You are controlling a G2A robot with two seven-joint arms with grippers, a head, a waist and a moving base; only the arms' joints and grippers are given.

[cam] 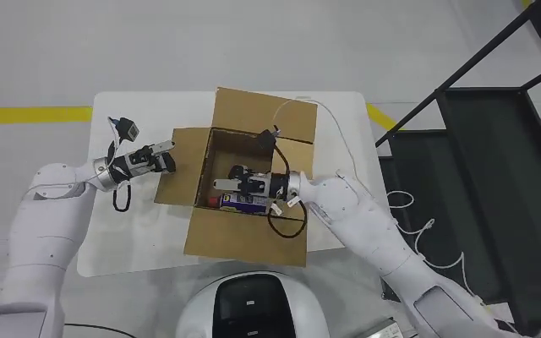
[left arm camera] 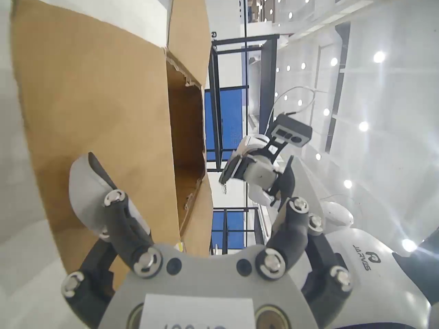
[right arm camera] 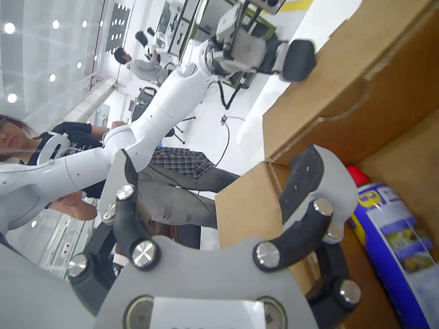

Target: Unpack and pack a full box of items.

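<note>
An open cardboard box (cam: pixel 245 238) stands mid-table with its flaps spread. On its floor lies a blue spray can (cam: pixel 243 202) with a red cap, which the right wrist view shows as the same can (right arm camera: pixel 387 231) against the box wall (right arm camera: pixel 377 52). My right gripper (cam: pixel 232 182) hangs over the box's opening, above the can. It is open (right arm camera: pixel 212 172) and holds nothing. My left gripper (cam: pixel 166 160) sits at the outer edge of the box's left flap (left arm camera: pixel 103 104). It is open (left arm camera: pixel 188 183), with one finger over the flap.
The white table (cam: pixel 135 245) has bare room left of the box. A white cable (cam: pixel 338 135) trails from the box's far right flap across the table. A black metal frame (cam: pixel 473 127) stands off the table's right edge.
</note>
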